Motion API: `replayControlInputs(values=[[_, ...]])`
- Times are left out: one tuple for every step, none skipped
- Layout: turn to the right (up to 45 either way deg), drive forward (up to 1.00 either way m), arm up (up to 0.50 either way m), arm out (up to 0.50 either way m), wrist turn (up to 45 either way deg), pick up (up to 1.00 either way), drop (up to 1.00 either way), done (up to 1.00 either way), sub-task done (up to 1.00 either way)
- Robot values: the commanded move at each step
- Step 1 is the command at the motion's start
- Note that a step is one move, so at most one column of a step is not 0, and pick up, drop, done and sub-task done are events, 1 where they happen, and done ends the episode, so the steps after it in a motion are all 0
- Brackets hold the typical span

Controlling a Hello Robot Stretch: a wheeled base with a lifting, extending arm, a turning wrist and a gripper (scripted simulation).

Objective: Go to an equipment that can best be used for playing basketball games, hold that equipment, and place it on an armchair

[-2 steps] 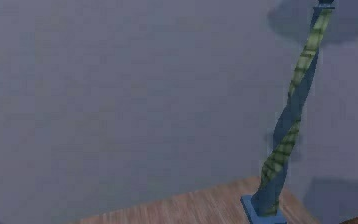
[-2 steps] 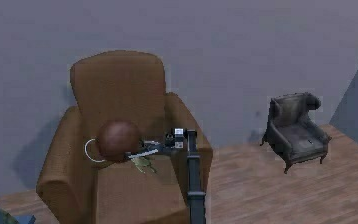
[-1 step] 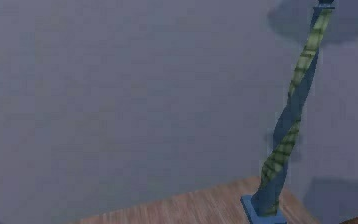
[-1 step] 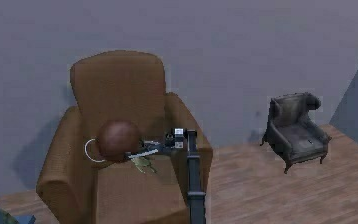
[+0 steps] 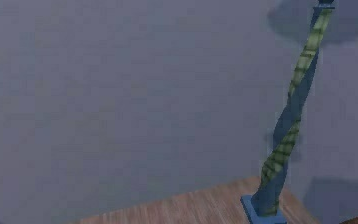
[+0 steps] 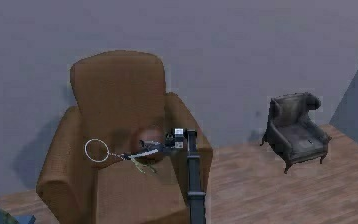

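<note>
- gripper (image 6: pixel 127 154) reaches in above the seat of the brown armchair (image 6: pixel 117 90), at the far end of the dark arm (image 6: pixel 193 180); we cannot tell whether it holds anything, since the seat lies right behind its fingers.
- just behind the gripper's body, low against the chair's back, we see a rounded orange-brown shape (image 6: pixel 147 133) that we judge to be the basketball; we cannot say if it rests on the cushion or hangs from the fingers.
- first risk, as we read it: a round ball let go near the seat's front edge could roll forward and drop to the floor, leaving the placing undone.
- second risk: if the arm draws back low across the cushion, the fingers could catch the ball and drag it off the seat.
- third risk: a turn of the base with the arm this far in could swing the bar into the chair's side.
- a smaller grey armchair (image 6: pixel 299 130) stands well apart at the arm side view's right, too far to matter.
- ahead, a twisted green-and-blue floor lamp (image 5: pixel 292 110) rises before the wall (image 5: pixel 117 90) from the wooden floor (image 5: pixel 187 208); driving forward could knock its base and topple it.
</note>
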Motion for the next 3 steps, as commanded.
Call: replayControlInputs(values=[[0.0,0.0,0.1,0.0,0.0,0.0,0.0,0.0,0.0],[0.0,0.0,0.0,-0.08,0.0,0.0,0.0,0.0,0.0],[0.0,0.0,0.0,0.0,0.0,0.0,0.0,1.0,0.0]])
